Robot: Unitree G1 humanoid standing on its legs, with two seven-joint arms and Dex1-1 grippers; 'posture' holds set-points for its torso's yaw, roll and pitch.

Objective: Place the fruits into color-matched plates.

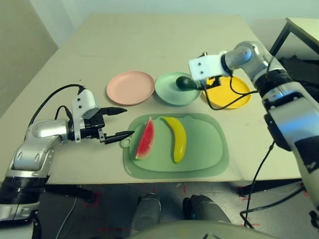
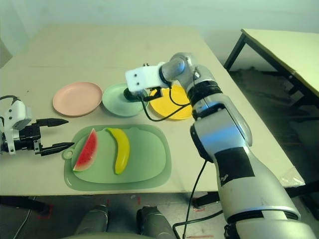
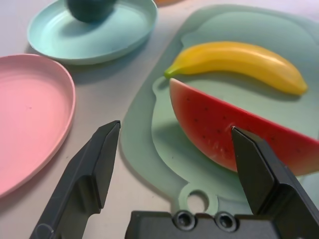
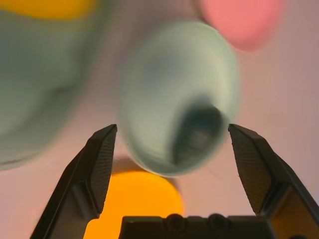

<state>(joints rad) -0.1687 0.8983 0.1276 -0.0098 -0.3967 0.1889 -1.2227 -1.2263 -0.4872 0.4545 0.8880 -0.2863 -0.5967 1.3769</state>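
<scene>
avocado [image 1: 186,83] on mint green plate [image 1: 172,95]

No legible text, label, brand, number or sign is showing on anything in these views.

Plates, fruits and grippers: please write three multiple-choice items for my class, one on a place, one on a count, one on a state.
1. Where is the avocado?
A) on the pink plate
B) on the mint green plate
C) on the yellow plate

2. How many fruits lie on the green mat?
A) one
B) two
C) three

3. How does the left gripper stand?
A) open
B) shut on the banana
C) shut and empty

1: B, the avocado rests on the mint green plate.
2: B, the watermelon wedge and the banana lie on the green mat.
3: A, the left gripper has its fingers spread apart.
</scene>
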